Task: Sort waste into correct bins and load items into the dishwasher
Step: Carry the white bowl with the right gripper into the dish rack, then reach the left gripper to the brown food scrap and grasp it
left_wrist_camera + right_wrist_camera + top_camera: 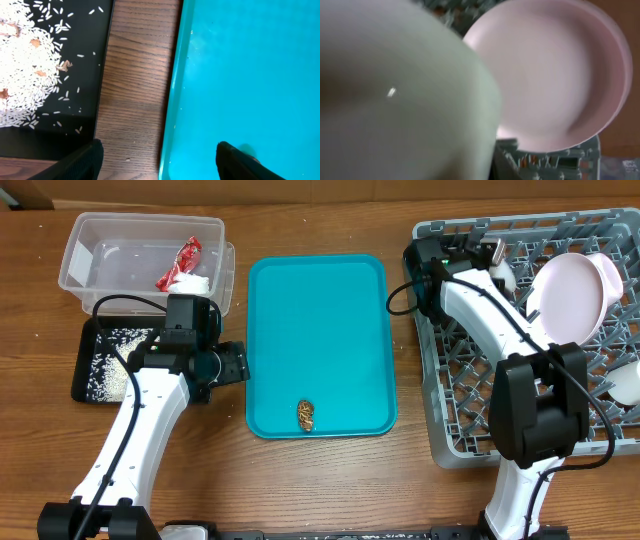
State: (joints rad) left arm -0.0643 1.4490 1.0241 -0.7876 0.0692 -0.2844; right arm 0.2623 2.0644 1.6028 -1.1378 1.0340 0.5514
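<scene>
Lump (305,415): small, brown, alone near the front edge of the teal tray (320,310), not yet binned. Left gripper (235,364): released, fingers spread wide, empty, hanging over the strip of table between the black tray (80,365) and the teal tray's left rim, well short of the lump. Black tray: holds rice (25,75), with stray grains toward its right wall. Tub (90,240): holds the wrapper (182,265). Hazards, left side: the lump looks low and soft, so a closing pinch could squash or smear it, or shove it along the slick tray; fingertips could catch the raised rim while crossing. Right gripper (495,262): at the back-left corner of the rack (470,420); its grip cannot be told, since a blurred white item (395,100) fills its camera, with the pink plate (570,295) just behind. Hazard, right side: the white item could knock the leaning plate off its pegs.
</scene>
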